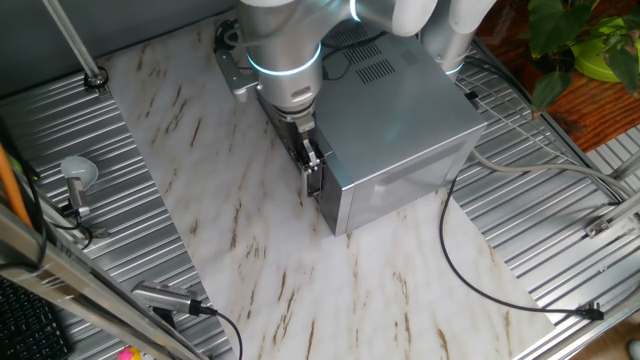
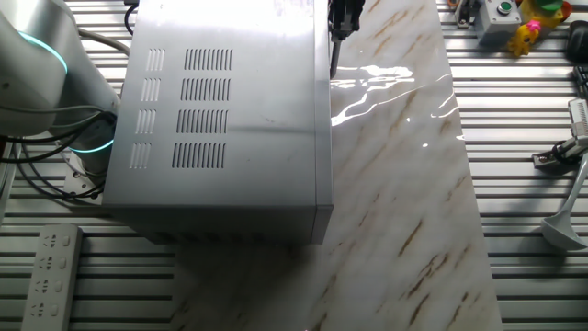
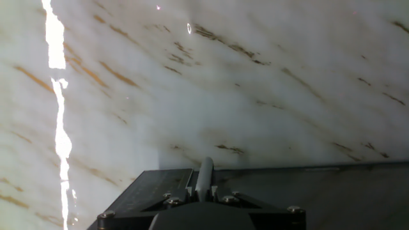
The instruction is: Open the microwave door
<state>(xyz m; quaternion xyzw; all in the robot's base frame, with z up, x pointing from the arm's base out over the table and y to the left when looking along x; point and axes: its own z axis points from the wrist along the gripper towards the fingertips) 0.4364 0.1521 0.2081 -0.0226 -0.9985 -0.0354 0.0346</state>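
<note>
gripper [image 1: 311, 160] at microwave door [image 1: 322, 185] front edge, grip nearly shut | microwave [image 2: 230, 119] shut | you pull slowly along the hinge arc

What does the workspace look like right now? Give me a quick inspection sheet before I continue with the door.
Surface: marble-look table, bare in front of the door.
Job's things: microwave; microwave door looks shut.
Clutter: power strip, button box.
End effector: at the door's front edge; nearly shut.
Cables: black cable trails across the table beside the microwave.
Surroundings: ribbed metal bench, plant.
</note>
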